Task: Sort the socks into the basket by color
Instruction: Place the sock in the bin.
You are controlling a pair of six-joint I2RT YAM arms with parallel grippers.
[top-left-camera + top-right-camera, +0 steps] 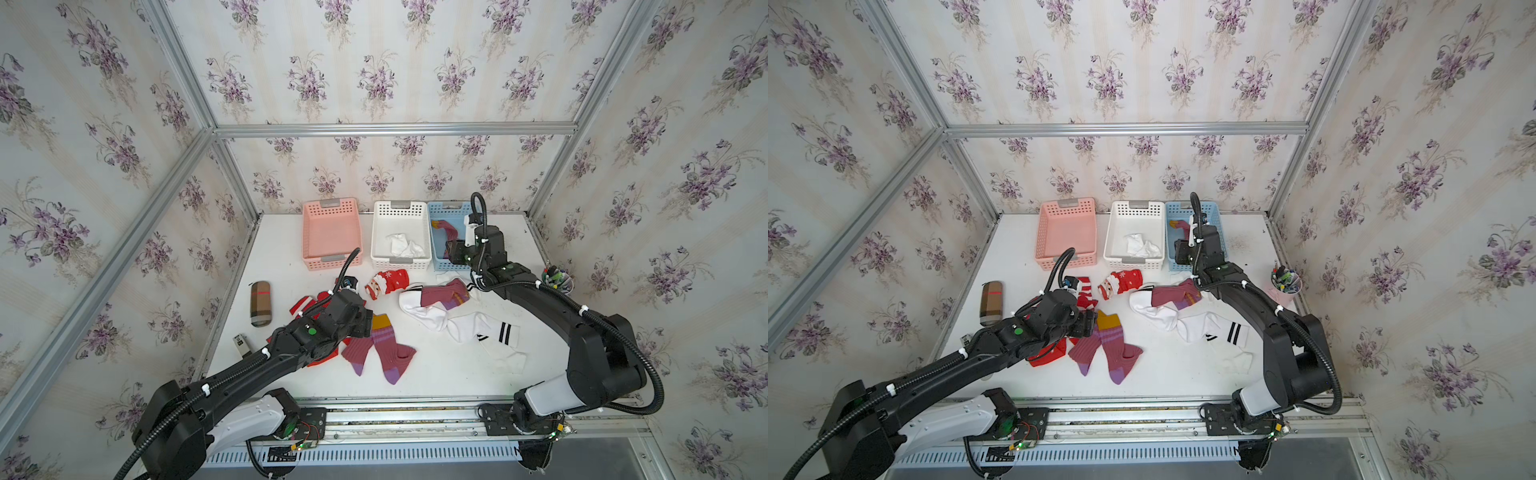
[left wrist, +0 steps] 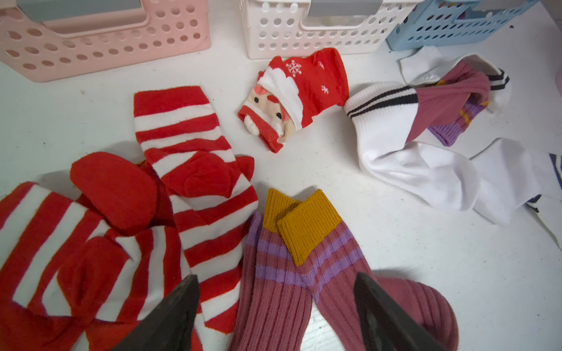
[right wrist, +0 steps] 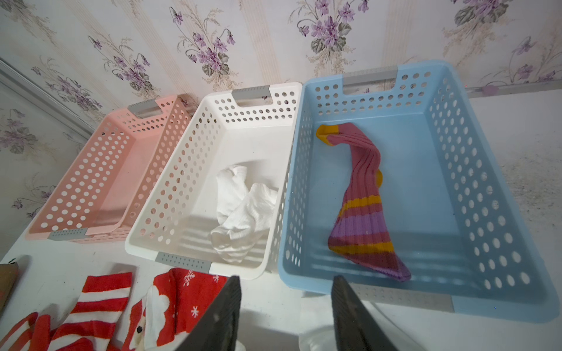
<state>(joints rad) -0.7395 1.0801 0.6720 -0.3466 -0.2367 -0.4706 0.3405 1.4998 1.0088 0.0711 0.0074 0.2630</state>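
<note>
Maroon ribbed socks [image 2: 273,304], 2, lie on desk [image 2: 425,258] under left claw [image 2: 275,275], which is wide open and empty. Likely soft, light, floppy: I'd pinch the thick mustard cuff [image 2: 307,225]. Right claw [image 3: 286,277] is part open and empty, at the near edge of the blue basket [image 3: 486,194], which holds 1 maroon sock [image 3: 362,194].

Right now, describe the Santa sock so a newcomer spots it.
Find the white perforated plastic basket, middle of the row of three. On the white table just before its near rim lies a short folded red fabric sock. Unlike the red-and-white striped socks beside it, it bears a Santa face and snowflakes.
</note>
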